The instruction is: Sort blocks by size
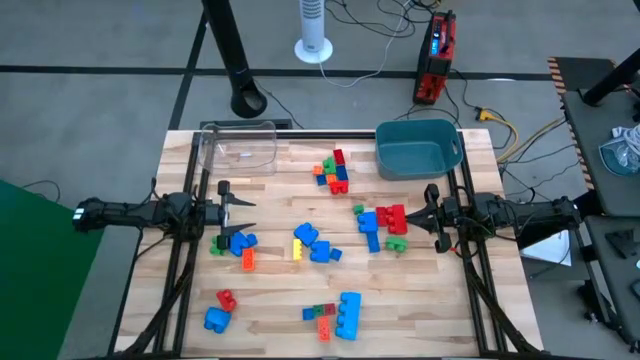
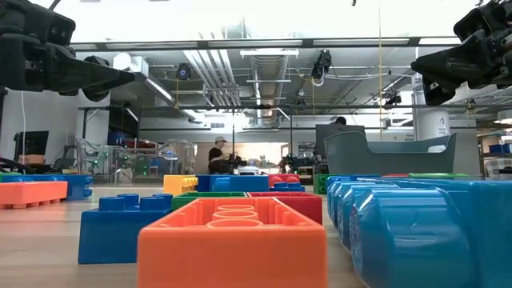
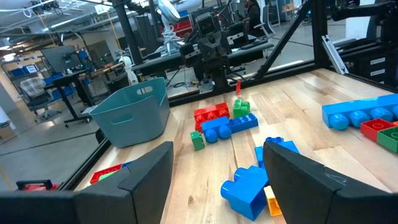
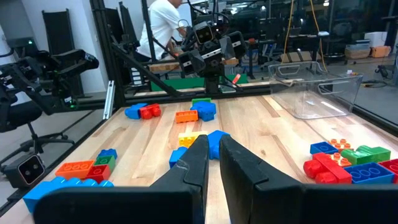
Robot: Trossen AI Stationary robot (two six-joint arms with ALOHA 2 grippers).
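Blocks in blue, red, green, orange and yellow lie scattered on the wooden table (image 1: pixel 270 300), resting flat on it. One group (image 1: pixel 312 244) is at the middle, one (image 1: pixel 333 170) farther back, one (image 1: pixel 384 221) to the right and one (image 1: pixel 338 314) near the front. My left gripper (image 1: pixel 243 216) (image 3: pixel 217 180) hovers open at the table's left side, just beyond a few blocks (image 1: pixel 235 247). At the right side my right gripper (image 1: pixel 414 214) (image 4: pixel 212 158) is shut and empty, beside the red and blue blocks.
A teal tub (image 1: pixel 418 148) stands at the back right and a clear plastic box (image 1: pixel 240 145) at the back left, both on the table. Dark frame rails run along the left and right edges. Bare wood shows between the block groups.
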